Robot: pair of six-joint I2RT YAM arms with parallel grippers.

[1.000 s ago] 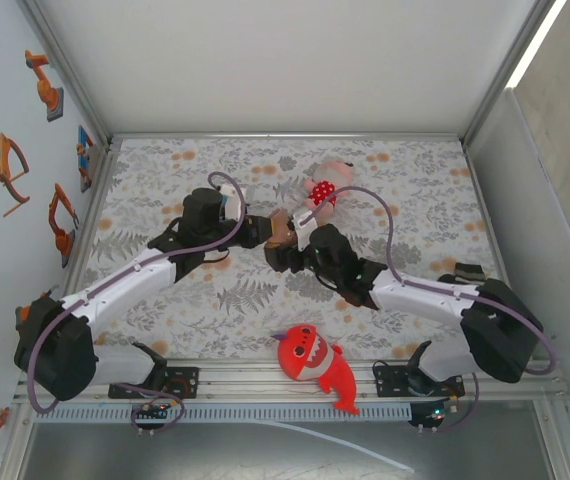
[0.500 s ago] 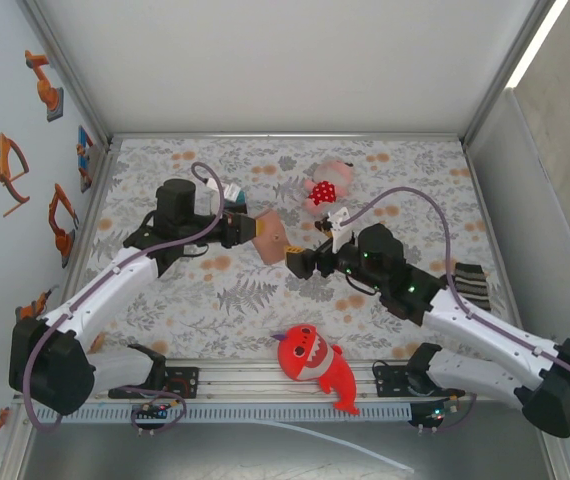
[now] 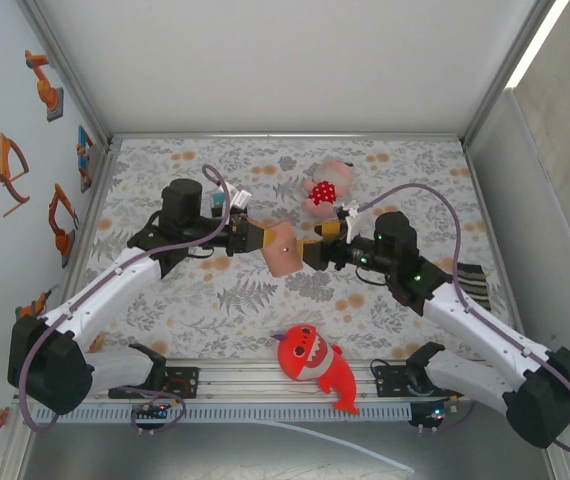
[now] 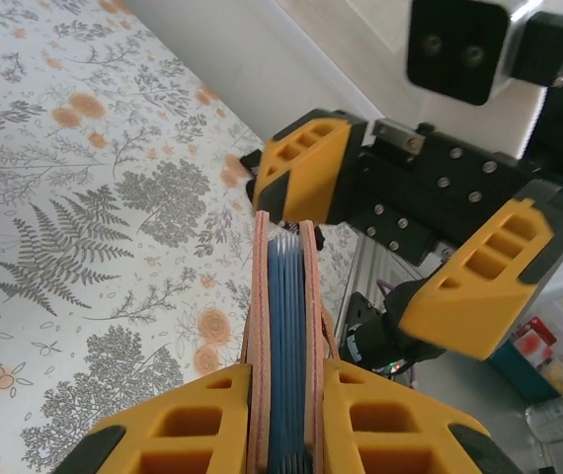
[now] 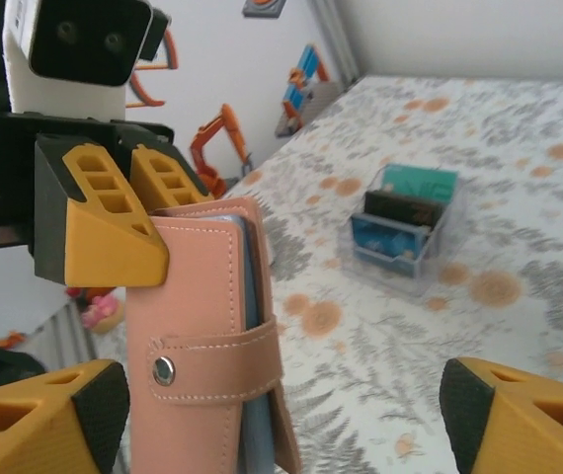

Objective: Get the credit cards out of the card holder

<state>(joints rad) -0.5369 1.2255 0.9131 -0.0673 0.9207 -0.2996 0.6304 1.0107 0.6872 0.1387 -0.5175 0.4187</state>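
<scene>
1. Since the small tan-pink leather-like folding card holder (image 3: 282, 245) looks light and soft, expect it to flex under a pinch. It hangs in mid-air over the table centre, clamped at one end by the left gripper (image 3: 255, 238).
2. Thin blue credit cards (image 4: 283, 326) sit edge-on between the two covers, packed tight. My read: stiff, smooth and slippery, with little edge proud of the pocket. Pinch the exposed edges flat and pull straight along the pocket.
3. Snap-stud closure tab (image 5: 217, 357) wraps the open side and looks fastened. It probably needs popping first, taken at its free end.
4. On the right gripper (image 5: 281, 415) the fingers are spread wide and hold nothing. The holder stands between them, close to one finger; contact unclear.
5. Counts: one holder, one tab, several card edges (exact number unreadable).
6. Outward, on the floral tablecloth (image 3: 415, 170):
   - one clear plastic box (image 5: 405, 232) of upright teal, black and blue pieces
   - one red shark plush (image 3: 315, 365)
   - one pink plush (image 3: 325, 188) with a red polka-dot patch
</scene>
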